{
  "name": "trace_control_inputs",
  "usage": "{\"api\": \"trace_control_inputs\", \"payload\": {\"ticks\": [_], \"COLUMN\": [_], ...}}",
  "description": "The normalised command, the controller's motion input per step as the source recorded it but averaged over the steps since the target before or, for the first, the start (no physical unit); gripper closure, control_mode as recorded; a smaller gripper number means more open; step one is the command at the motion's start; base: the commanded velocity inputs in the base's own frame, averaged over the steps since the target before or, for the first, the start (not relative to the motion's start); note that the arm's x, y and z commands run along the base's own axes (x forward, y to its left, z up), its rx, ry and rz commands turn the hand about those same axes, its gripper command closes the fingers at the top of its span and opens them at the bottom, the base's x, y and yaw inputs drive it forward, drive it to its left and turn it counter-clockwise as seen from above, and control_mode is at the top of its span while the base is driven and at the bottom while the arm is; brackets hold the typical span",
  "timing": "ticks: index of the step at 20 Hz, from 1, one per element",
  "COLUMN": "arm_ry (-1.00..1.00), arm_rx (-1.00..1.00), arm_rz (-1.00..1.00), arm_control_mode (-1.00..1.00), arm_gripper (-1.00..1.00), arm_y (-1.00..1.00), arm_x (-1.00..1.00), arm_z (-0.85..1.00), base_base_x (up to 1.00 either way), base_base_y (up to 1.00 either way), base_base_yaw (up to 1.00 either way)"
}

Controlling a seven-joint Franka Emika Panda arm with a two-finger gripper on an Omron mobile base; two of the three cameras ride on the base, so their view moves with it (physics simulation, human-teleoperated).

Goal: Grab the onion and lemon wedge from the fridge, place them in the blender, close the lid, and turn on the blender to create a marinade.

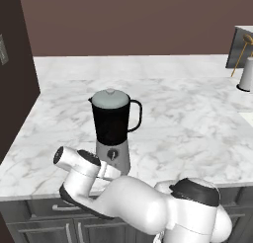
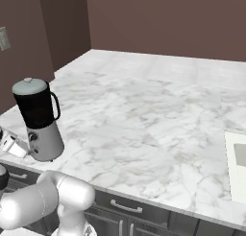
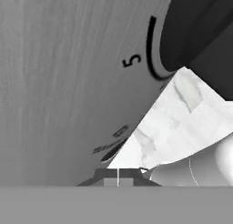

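End effector: two-finger end effector (image 3: 118, 176) closed on nothing, its dark tips pressed together and right up against the silver-grey base of the blender, near the black knob (image 1: 112, 154)
Blender: dark, nearly black jar with side handle on a tapered silver-grey base (image 1: 113, 131), standing upright near the front edge of the white marbled surface (image 1: 188, 133)
Lid: pale grey round disc with small central knob (image 1: 110, 98), seated flat on the jar's rim, so closing looks done
Onion and lemon wedge: not discernible through the dark jar; presumably inside
Dial: the hand view gives a printed 5 (image 3: 131, 60) and a dark arc beside the knob's edge (image 3: 191, 27)
Step in hand: turning the blender on, by my judgement
Doing it well: keep the closed tips on the start button below the knob, push straight in, press lightly
Risk: a hard sideways shove could slide or tip the blender toward the edge
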Motion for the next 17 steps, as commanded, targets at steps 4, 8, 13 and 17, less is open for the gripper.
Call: {"api": "trace_control_inputs", "payload": {"ticks": [4, 8, 13, 17], "arm_ry": [-0.34, -0.23, -0.20, -0.12], "arm_rx": [0.00, 0.00, 0.00, 0.00], "arm_rz": [0.00, 0.00, 0.02, 0.06], "arm_control_mode": [-1.00, -1.00, -1.00, -1.00], "arm_gripper": [1.00, 1.00, 1.00, 1.00], "arm_y": [0.00, 0.00, 0.00, 0.00], "arm_x": [-0.01, -0.13, -0.22, -0.48], "arm_z": [0.04, 0.31, 0.43, 0.33], "base_base_x": [0.00, 0.00, 0.00, 0.00], "base_base_y": [0.00, 0.00, 0.00, 0.00], "base_base_yaw": [0.00, 0.00, 0.00, 0.00]}}
